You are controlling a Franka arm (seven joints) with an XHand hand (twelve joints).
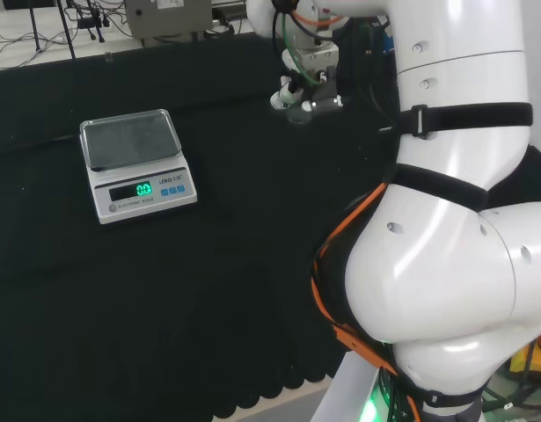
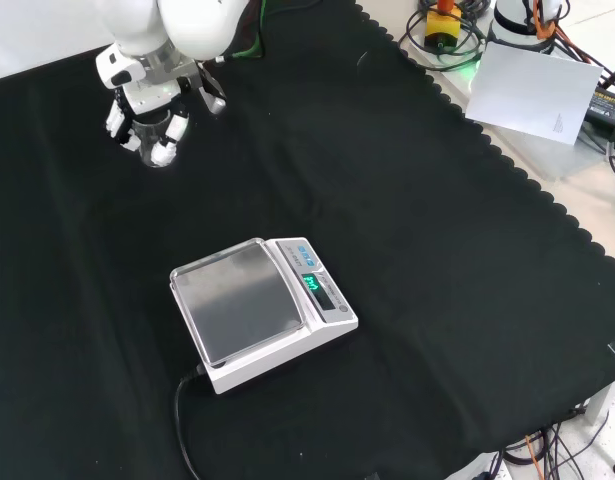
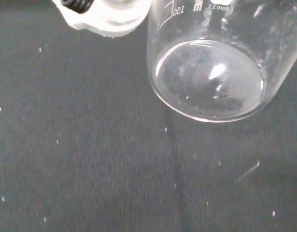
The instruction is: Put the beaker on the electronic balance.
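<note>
In the front view the hand (image 2: pixel 147 115) sits at the far left of the black cloth (image 2: pixel 407 260), its fingers curled round a clear glass beaker (image 2: pixel 153 129) — hard to make out there, though it seems upright. The wrist view shows the beaker (image 3: pixel 208 67) close up, its round base above the cloth — whether it touches I cannot tell. The electronic balance (image 2: pixel 262 310) stands well apart, its pan (image 1: pixel 131 138) bare and its display lit green.
</note>
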